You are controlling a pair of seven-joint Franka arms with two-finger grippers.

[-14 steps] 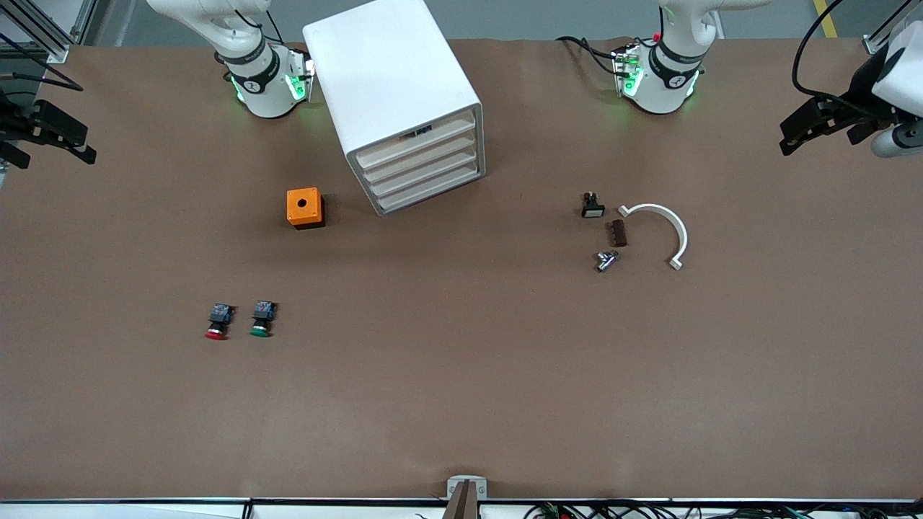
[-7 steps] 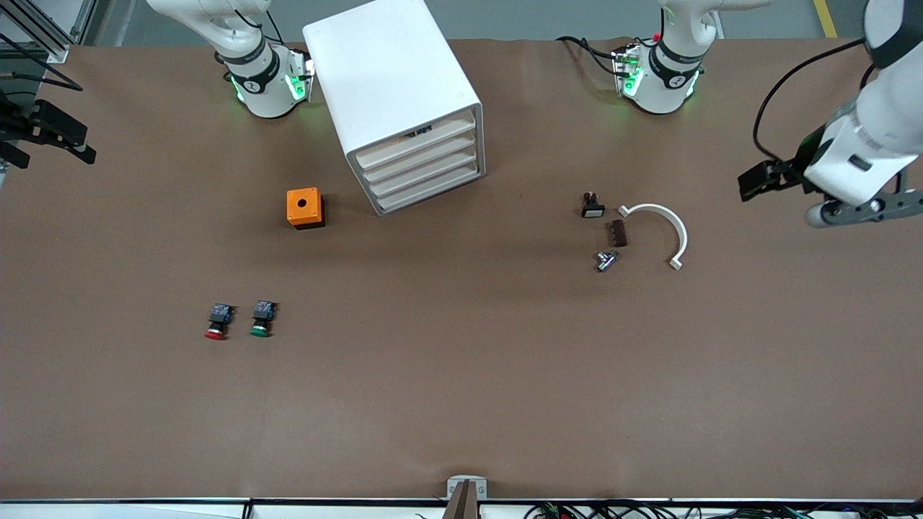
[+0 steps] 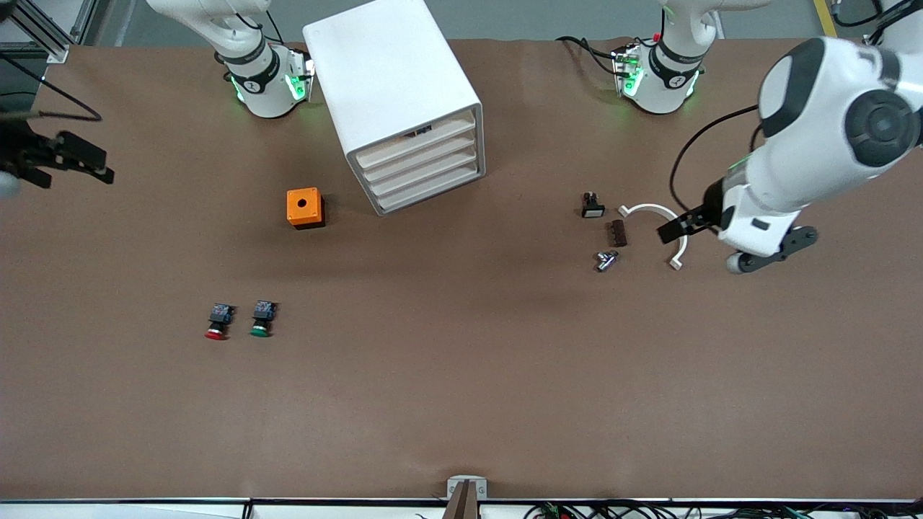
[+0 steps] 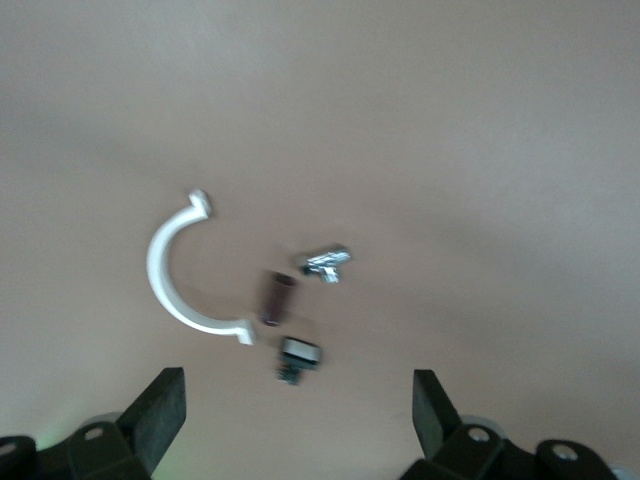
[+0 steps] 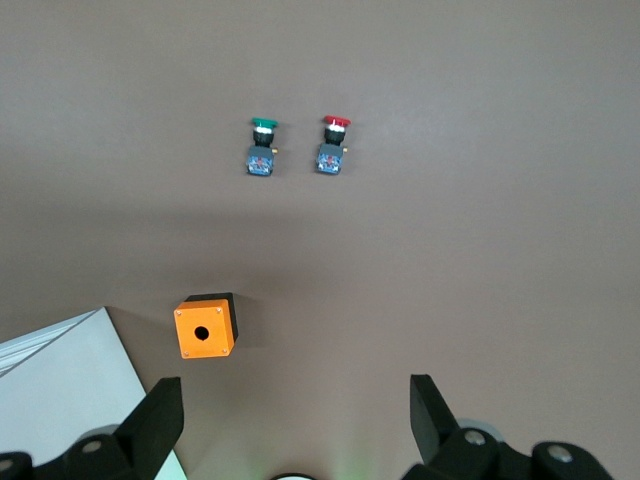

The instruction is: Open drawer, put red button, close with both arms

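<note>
The white cabinet [image 3: 393,94] stands between the arm bases, and all its drawers are shut. The drawer [image 3: 420,154] is second from the top. The red button [image 3: 216,323] lies on the table toward the right arm's end, beside a green-capped one [image 3: 262,320]. Both show in the right wrist view, the red button [image 5: 333,146] and the green one [image 5: 262,148]. My right gripper [image 3: 83,162] is open and empty over the table's edge at the right arm's end; it also shows in its wrist view [image 5: 295,420]. My left gripper [image 3: 676,231] is open and empty over a white curved piece [image 3: 667,223]; it also shows in its wrist view [image 4: 297,415].
An orange box [image 3: 304,207] with a hole sits beside the cabinet, nearer the front camera. A black-and-white switch [image 3: 593,206], a brown block [image 3: 618,233] and a metal part [image 3: 606,259] lie beside the curved piece [image 4: 180,280].
My left arm has swung in from the table's end to over the white curved piece. My right gripper has shifted slightly inward. Nothing on the table has moved.
</note>
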